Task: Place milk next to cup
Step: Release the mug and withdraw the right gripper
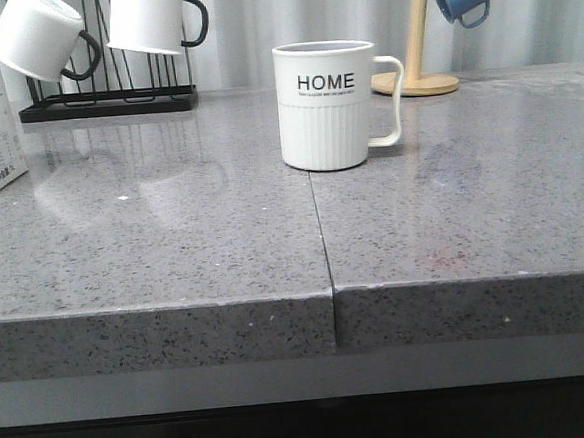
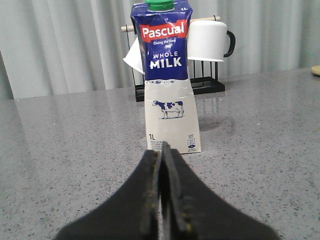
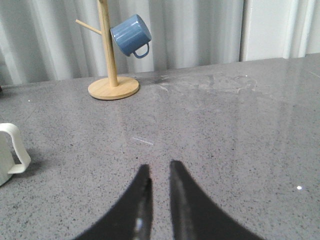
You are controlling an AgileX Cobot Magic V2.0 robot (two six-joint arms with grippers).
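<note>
— Two task items noted. Where do they stand?

— The milk stands upright at the far left of the counter, just in front of a black rack carrying two white mugs. The cup sits near the counter's middle, on the seam between the two slabs, handle pointing right. Carton and cup are well apart.

— And the grippers?

— The left gripper is low over the counter, facing the carton's front but short of it, fingers pressed together with nothing between them. The right gripper shows a narrow gap between its fingers and holds nothing; the cup's handle lies off to one side of it.

— Anything else?

— A blue mug hangs from a wooden stand behind the cup.
</note>
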